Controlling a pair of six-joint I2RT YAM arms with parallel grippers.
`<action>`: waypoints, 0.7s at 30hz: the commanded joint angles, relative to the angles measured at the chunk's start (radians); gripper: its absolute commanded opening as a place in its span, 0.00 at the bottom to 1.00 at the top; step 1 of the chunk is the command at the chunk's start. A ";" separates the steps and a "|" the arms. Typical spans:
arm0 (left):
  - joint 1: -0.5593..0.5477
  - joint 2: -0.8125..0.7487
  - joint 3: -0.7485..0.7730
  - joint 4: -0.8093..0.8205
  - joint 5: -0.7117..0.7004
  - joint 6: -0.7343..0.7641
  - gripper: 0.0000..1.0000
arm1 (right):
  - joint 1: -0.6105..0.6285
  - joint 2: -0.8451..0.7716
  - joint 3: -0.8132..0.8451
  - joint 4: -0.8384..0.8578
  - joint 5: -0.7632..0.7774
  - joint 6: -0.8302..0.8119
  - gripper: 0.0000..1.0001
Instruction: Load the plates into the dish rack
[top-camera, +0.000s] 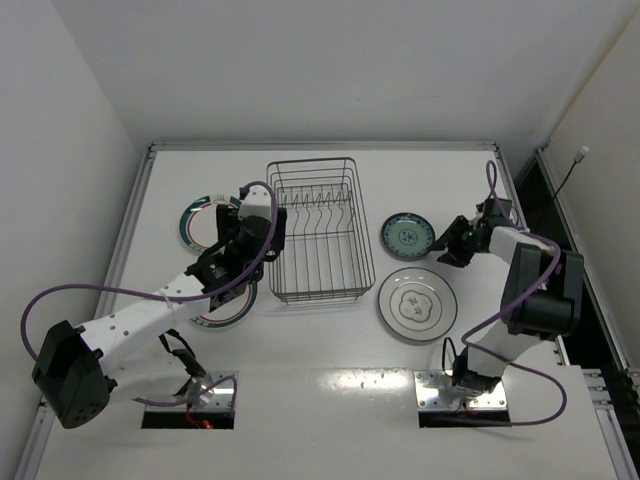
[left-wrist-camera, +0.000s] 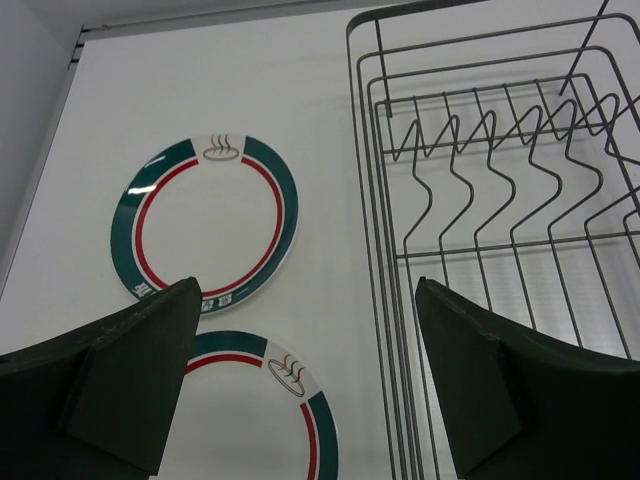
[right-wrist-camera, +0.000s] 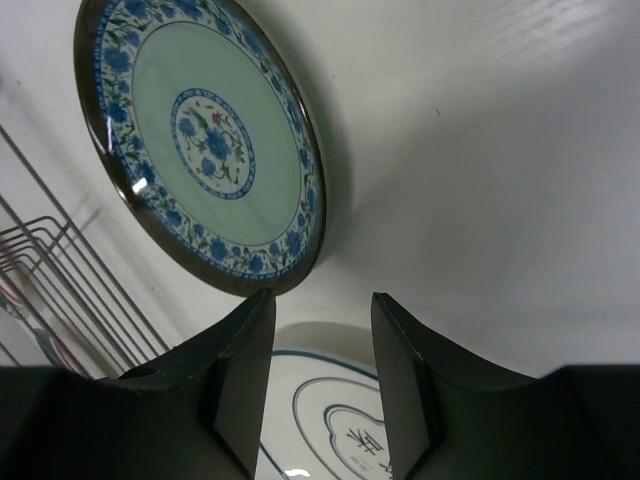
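The dish rack (top-camera: 312, 230) stands in the middle of the table, a dark wire basket with upright prongs (left-wrist-camera: 500, 190) and no plate in it. Two green-banded plates (left-wrist-camera: 205, 220) (left-wrist-camera: 265, 415) lie flat to its left. My left gripper (left-wrist-camera: 308, 290) hangs open wide above the nearer one and the rack's left edge, holding nothing. Right of the rack lie the small teal plate (right-wrist-camera: 200, 140) and the larger white plate (right-wrist-camera: 330, 420). My right gripper (right-wrist-camera: 322, 297) is closing and empty, its left fingertip close to the teal plate's near rim.
A raised border (top-camera: 330, 146) runs along the table's far side, with white walls behind it and to the left. A dark gap with a cable (top-camera: 565, 180) runs along the table's right side. Purple cables (top-camera: 40, 310) loop off both arms.
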 joint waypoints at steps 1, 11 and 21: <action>0.007 -0.006 0.037 0.055 -0.029 0.017 0.86 | 0.017 0.031 0.058 0.056 0.041 -0.027 0.40; 0.007 -0.015 0.046 0.045 -0.039 0.017 0.86 | 0.105 0.246 0.224 -0.018 0.051 -0.046 0.22; 0.007 -0.035 0.046 0.045 -0.059 0.017 0.86 | 0.105 0.084 0.252 -0.070 0.159 -0.055 0.01</action>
